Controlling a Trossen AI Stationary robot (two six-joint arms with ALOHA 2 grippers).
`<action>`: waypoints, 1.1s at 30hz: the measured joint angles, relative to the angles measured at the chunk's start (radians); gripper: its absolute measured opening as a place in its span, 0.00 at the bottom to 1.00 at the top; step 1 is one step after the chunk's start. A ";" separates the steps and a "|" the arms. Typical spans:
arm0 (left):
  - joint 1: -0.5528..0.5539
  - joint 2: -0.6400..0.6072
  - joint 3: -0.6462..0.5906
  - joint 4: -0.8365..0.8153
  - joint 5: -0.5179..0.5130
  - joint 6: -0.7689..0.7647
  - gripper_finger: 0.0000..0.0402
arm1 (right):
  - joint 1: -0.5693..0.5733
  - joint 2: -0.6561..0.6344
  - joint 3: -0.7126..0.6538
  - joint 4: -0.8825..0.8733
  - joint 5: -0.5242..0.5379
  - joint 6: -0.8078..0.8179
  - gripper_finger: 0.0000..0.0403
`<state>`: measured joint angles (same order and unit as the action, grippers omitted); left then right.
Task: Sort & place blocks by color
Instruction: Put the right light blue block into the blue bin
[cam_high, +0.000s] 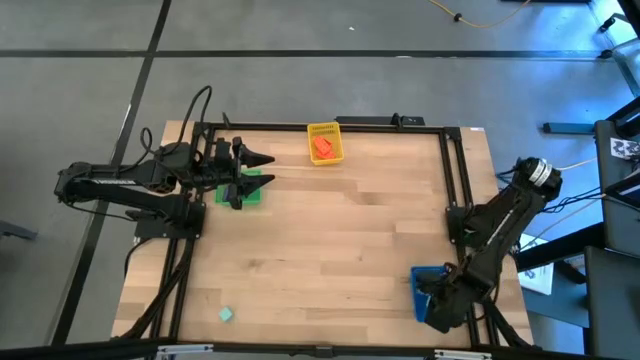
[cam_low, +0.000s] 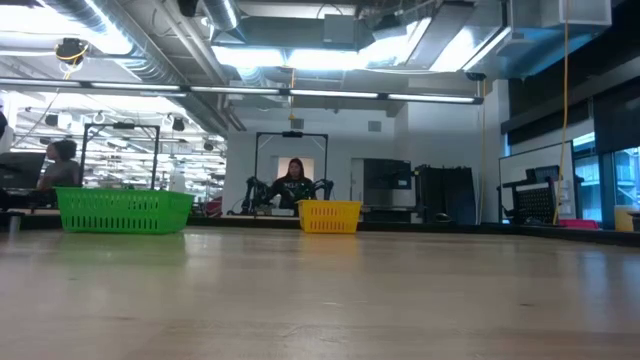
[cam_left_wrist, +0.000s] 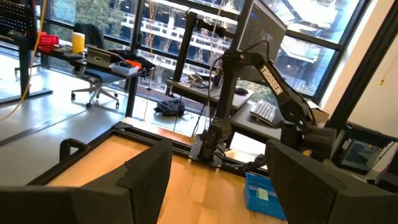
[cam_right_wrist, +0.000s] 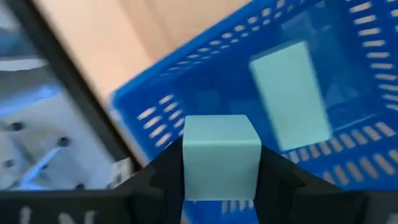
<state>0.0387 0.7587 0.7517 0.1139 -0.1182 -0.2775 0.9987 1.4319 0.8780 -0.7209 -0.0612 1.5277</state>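
At the near right corner we hold our right gripper (cam_right_wrist: 221, 165) over the blue perforated plastic tray (cam_right_wrist: 205, 93), its fingers clamped on a pale mint green toy block (cam_right_wrist: 221, 158), ready, we judge, to drop it beside the mint block (cam_right_wrist: 289, 93) already lying inside. Another small mint block (cam_high: 227, 314) waits loose on the wooden table (cam_high: 340, 230), near left. Farther off, our left gripper (cam_high: 262, 168) hangs spread open over the green tray (cam_high: 252, 193), holding nothing. Farthest, the yellow tray (cam_high: 325, 130) keeps the orange-red blocks (cam_high: 322, 146).
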 joint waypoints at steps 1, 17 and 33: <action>0.000 0.000 0.000 0.000 -0.002 0.000 0.62 | -0.003 0.013 -0.005 -0.004 0.000 -0.011 0.34; 0.000 0.000 0.000 0.003 -0.012 0.000 0.62 | -0.008 0.150 -0.015 -0.015 -0.013 -0.070 0.34; 0.000 0.000 0.000 0.003 -0.026 0.000 0.62 | -0.008 0.153 -0.015 -0.086 0.024 -0.124 0.37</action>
<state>0.0383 0.7589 0.7517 0.1169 -0.1444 -0.2775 0.9903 1.5848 0.8627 -0.8066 -0.0376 1.4033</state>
